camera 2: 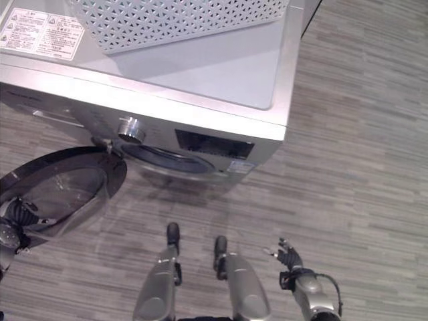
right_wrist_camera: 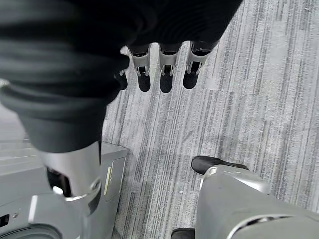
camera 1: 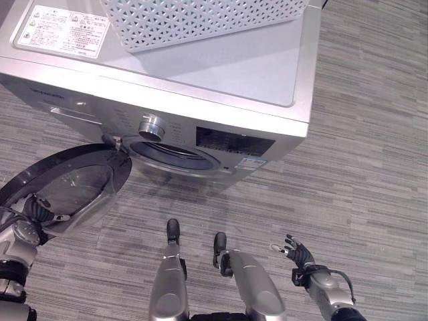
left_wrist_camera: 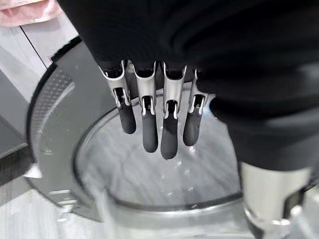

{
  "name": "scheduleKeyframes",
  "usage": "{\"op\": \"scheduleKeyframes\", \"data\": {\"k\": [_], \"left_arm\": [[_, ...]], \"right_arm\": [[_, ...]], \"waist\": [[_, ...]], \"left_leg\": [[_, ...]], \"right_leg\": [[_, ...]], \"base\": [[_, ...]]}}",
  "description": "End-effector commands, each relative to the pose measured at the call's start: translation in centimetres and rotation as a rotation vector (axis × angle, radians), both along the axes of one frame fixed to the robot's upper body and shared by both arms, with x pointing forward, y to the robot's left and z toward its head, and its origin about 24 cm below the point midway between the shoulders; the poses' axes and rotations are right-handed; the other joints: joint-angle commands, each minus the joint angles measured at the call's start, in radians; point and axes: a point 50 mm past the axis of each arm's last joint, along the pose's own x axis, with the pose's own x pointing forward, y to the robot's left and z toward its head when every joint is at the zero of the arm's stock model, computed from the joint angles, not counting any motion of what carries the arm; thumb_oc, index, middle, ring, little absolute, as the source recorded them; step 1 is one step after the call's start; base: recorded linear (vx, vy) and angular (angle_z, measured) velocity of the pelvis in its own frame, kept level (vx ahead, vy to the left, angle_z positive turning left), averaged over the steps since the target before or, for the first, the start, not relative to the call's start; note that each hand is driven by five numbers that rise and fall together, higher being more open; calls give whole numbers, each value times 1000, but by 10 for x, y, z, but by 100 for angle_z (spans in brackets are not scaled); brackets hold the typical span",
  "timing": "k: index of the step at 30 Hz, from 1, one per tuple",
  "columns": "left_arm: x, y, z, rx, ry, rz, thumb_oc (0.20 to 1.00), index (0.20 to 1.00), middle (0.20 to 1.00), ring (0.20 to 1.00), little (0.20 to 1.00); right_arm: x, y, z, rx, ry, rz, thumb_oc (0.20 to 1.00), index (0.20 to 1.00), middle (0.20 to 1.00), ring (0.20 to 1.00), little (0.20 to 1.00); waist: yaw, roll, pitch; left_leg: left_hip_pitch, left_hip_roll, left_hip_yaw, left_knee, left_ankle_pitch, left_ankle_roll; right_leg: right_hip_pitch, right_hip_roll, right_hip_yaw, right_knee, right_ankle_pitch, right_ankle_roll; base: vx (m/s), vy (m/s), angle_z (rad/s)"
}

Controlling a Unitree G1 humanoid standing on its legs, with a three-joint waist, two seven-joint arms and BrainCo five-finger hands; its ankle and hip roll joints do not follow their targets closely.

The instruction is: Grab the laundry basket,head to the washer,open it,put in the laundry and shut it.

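Left hand [camera 1: 33, 214] beside washer door [camera 1: 70, 187]

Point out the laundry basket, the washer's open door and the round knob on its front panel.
laundry basket [camera 1: 200, 23]: left eye view, on its perforated white side wall.
washer door [camera 1: 73, 187]: left eye view, on the glass pane.
knob [camera 1: 152, 126]: left eye view, on its silver face.

Silver front-load washer [camera 1: 221, 80], seen from above; round door [camera 1: 63, 187] w/ dark rim & clear glass swung fully open to its left, drum opening [camera 1: 175, 157] exposed, dark inside. White perforated laundry basket [camera 1: 200, 20] sits on washer top, toward back. Pink cloth [left_wrist_camera: 27, 12] at edge of left wrist view.
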Motion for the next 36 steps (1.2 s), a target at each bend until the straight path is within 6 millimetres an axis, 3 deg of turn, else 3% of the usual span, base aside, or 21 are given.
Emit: {"op": "scheduleKeyframes", "data": {"k": [1, 3, 4, 5, 6, 7, 9, 11, 12, 16, 17, 19, 21, 22, 23, 25, 26, 28, 33, 34, 36], "left_arm": [[2, 8, 14, 45, -72, 48, 1000, 1000, 1000, 1000, 1000], [7, 1, 11, 28, -82, 27, 1000, 1000, 1000, 1000, 1000], [10, -10, -1, -13, -84, 1, 1000, 1000, 1000, 1000, 1000], [16, -24, -15, -46, -60, -41, 1000, 1000, 1000, 1000, 1000], [16, -24, -15, -47, -59, -42, 1000, 1000, 1000, 1000, 1000], [16, -36, -29, -98, -45, -59, 1000, 1000, 1000, 1000, 1000], [11, -49, -46, -167, -56, -67, 1000, 1000, 1000, 1000, 1000], [4, -63, -63, -228, -47, -78, 1000, 1000, 1000, 1000, 1000], [-1, -75, -75, -281, -41, -99, 1000, 1000, 1000, 1000, 1000], [-13, -79, -88, -308, -3, -96, 1000, 1000, 1000, 1000, 1000], [-19, -81, -97, -324, 20, -91, 1000, 1000, 1000, 1000, 1000], [-23, -82, -106, -336, 46, -84, 1000, 1000, 1000, 1000, 1000], [-25, -82, -112, -342, 69, -76, 1000, 1000, 1000, 1000, 1000], [-31, -83, -123, -352, 112, -56, 1000, 1000, 1000, 1000, 1000], [-33, -84, -128, -366, 124, -46, 1000, 1000, 1000, 1000, 1000], [-35, -83, -130, -368, 133, -36, 1000, 1000, 1000, 1000, 1000], [-39, -82, -134, -371, 151, -24, 1000, 1000, 1000, 1000, 1000], [-49, -83, -141, -387, 170, -8, 1000, 1000, 1000, 1000, 1000], [-66, -80, -151, -410, 192, 40, 1000, 1000, 1000, 1000, 1000], [-70, -80, -153, -411, 200, 38, 1000, 1000, 1000, 1000, 1000], [-73, -80, -154, -412, 201, 45, 1000, 1000, 1000, 1000, 1000]], "right_arm": [[-11, -23, 1, -58, 18, -58, 1000, 1000, 1000, 1000, 1000], [-12, -25, 0, -72, 30, -62, 1000, 1000, 1000, 1000, 1000], [-13, -33, 1, -104, 37, -71, 1000, 1000, 1000, 1000, 1000], [-23, -46, 0, -132, 58, -108, 1000, 1000, 1000, 1000, 1000], [-23, -46, 0, -133, 59, -108, 1000, 1000, 1000, 1000, 1000], [-27, -51, -1, -145, 75, -128, 1000, 1000, 1000, 1000, 1000], [-28, -55, 0, -150, 73, -143, 1000, 1000, 1000, 1000, 1000], [-34, -63, 0, -169, 89, -174, 1000, 1000, 1000, 1000, 1000], [-35, -65, 0, -175, 88, -185, 1000, 1000, 1000, 1000, 1000], [-35, -68, 0, -182, 87, -198, 1000, 1000, 1000, 1000, 1000], [-34, -68, 0, -178, 82, -208, 1000, 1000, 1000, 1000, 1000], [-28, -65, 3, -170, 60, -205, 1000, 1000, 1000, 1000, 1000], [-25, -63, 4, -163, 45, -205, 1000, 1000, 1000, 1000, 1000], [-23, -59, 3, -148, 32, -207, 1000, 1000, 1000, 1000, 1000], [-21, -56, 3, -144, 26, -206, 1000, 1000, 1000, 1000, 1000], [-22, -56, 2, -144, 27, -210, 1000, 1000, 1000, 1000, 1000], [-25, -52, -3, -131, 46, -218, 1000, 1000, 1000, 1000, 1000], [-27, -52, -7, -128, 67, -231, 1000, 1000, 1000, 1000, 1000], [-29, -55, -14, -146, 127, -246, 1000, 1000, 1000, 1000, 1000], [-42, -59, -21, -163, 194, -263, 1000, 1000, 1000, 1000, 1000], [-46, -62, -23, -163, 207, -277, 1000, 1000, 1000, 1000, 1000]], "waist": [[-5, 0, -16], [-5, 3, -12], [-11, 14, -18], [-27, 32, -51], [-27, 33, -52], [-27, 47, -90], [-19, 57, -128], [-30, 73, -137], [-40, 96, -138], [-44, 109, -142], [-52, 118, -154], [-65, 123, -160], [-70, 122, -162], [-83, 116, -170], [-86, 109, -174], [-85, 106, -174], [-65, 85, -197], [-55, 79, -226], [-33, 64, -269], [-28, 59, -285], [-28, 54, -293]], "left_leg": [[20, 44, -25, 70, -120, 29], [-13, 35, -41, 132, -145, 32], [-57, 15, -47, 230, -187, 30], [-85, 31, 2, 300, -216, 28], [-88, 31, 0, 303, -218, 28], [-95, 14, 13, 366, -270, 48], [-85, -37, 17, 400, -330, 99], [-49, -92, 16, 395, -339, 148], [24, -134, 11, 364, -367, 184], [85, -168, 24, 314, -343, 204], [118, -185, 8, 275, -331, 202], [133, -199, -17, 244, -311, 196], [139, -204, -27, 235, -311, 192], [158, -215, -43, 223, -317, 184], [160, -220, -47, 219, -314, 182], [164, -221, -52, 221, -317, 181], [155, -227, -48, 232, -329, 172], [155, -216, -50, 236, -342, 161], [133, -187, -26, 232, -339, 148], [136, -174, -22, 216, -333, 142], [138, -168, -23, 205, -327, 139]], "right_leg": [[18, -217, 43, -85, 82, 195], [26, -224, 39, -85, 83, 194], [33, -237, 30, -77, 81, 193], [60, -273, -10, -63, 58, 201], [59, -273, -11, -63, 57, 201], [62, -298, -10, -27, 61, 203], [35, -348, 12, 84, 143, 220], [6, -375, 59, 244, 263, 215], [-46, -370, 113, 414, 266, 212], [-102, -386, 129, 484, 321, 206], [-117, -372, 133, 444, 346, 212], [-118, -318, 117, 339, 311, 207], [-109, -303, 95, 252, 305, 212], [-97, -272, 75, 92, 293, 220], [-101, -259, 71, 41, 299, 221], [-87, -256, 61, 5, 308, 227], [-4, -265, -2, -110, 271, 222], [67, -245, -17, -200, 240, 217], [102, -229, -16, -300, 263, 219], [113, -222, -13, -315, 263, 215], [117, -219, -11, -321, 261, 214]], "base": [[0, 0, 0], [-10, 40, 8], [74, 165, 17], [75, 165, 31], [190, 288, 51], [205, 323, 71], [236, 419, 50], [256, 493, 15], [195, 437, 35], [150, 249, 9], [164, 93, -16], [158, 56, -17], [99, -21, -3], [123, -45, 39], [144, -68, 49], [67, -74, 35], [67, -96, 18], [128, -175, 10], [62, -128, -17], [74, -92, -8], [64, -88, -5]]}}
